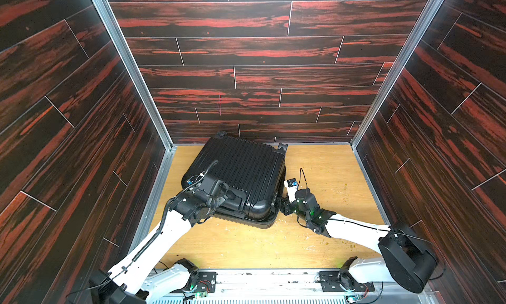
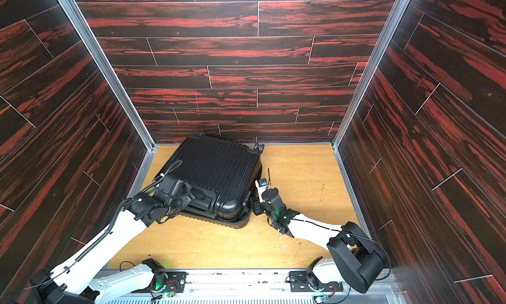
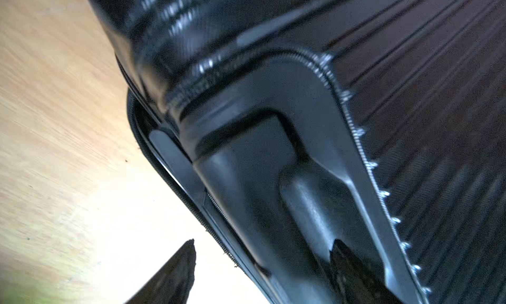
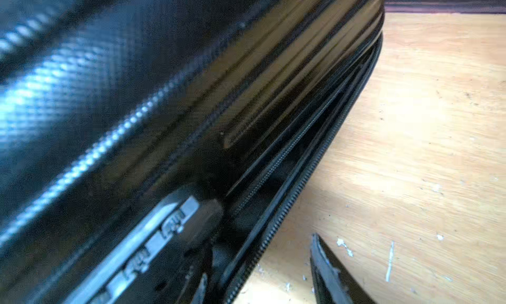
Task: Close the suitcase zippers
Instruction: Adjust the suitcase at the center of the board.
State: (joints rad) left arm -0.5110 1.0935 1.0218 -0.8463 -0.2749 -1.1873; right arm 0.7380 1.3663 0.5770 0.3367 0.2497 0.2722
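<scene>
Gaping at edge, suitcase [image 1: 241, 168] looks stiff, glossy, slippery; zippers [image 4: 305, 179] unmeshed, best taken at pull, none visible. Left gripper [image 3: 264, 242] spread over handle [image 3: 246, 179]; right gripper [image 4: 260, 256] spread astride zippers.

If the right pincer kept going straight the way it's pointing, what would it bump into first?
Probably the suitcase: the right pincer points at its side, where the unzipped zipper track runs between the two shell halves. It looks very close, but depth is hard to judge.

Probably robot lab test booth: wood-print panel walls [image 1: 260, 50], aluminium corner posts [image 1: 131, 69], plywood tabletop [image 1: 328, 165].
</scene>
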